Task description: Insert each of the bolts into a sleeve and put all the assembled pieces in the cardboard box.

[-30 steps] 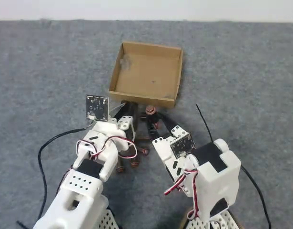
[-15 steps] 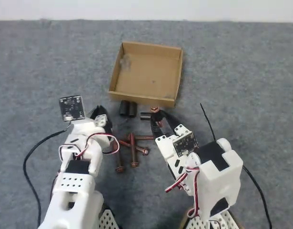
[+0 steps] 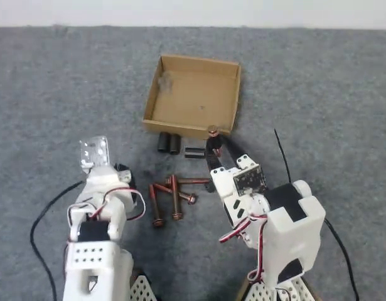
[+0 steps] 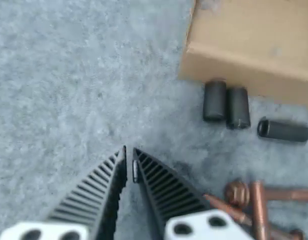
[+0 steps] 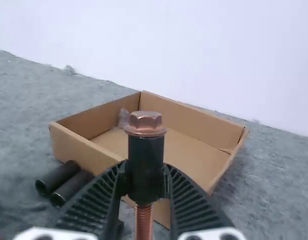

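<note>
The open cardboard box stands at the back of the table and holds no bolts or sleeves. My right gripper is shut on a black sleeve with a copper bolt through it, upright, just in front of the cardboard box's front wall. Three loose sleeves lie before that wall. Several loose bolts lie between the arms. My left gripper is shut on nothing, low over bare carpet to the left of the sleeves and bolts.
Grey carpet covers the table. Both arms' white bases stand at the near edge, and a black cable trails beside the left arm. A white wall rises behind the box.
My left arm has drawn back to the left, away from the sleeves it covered. My right gripper has carried the bolt and sleeve a little farther toward the box.
</note>
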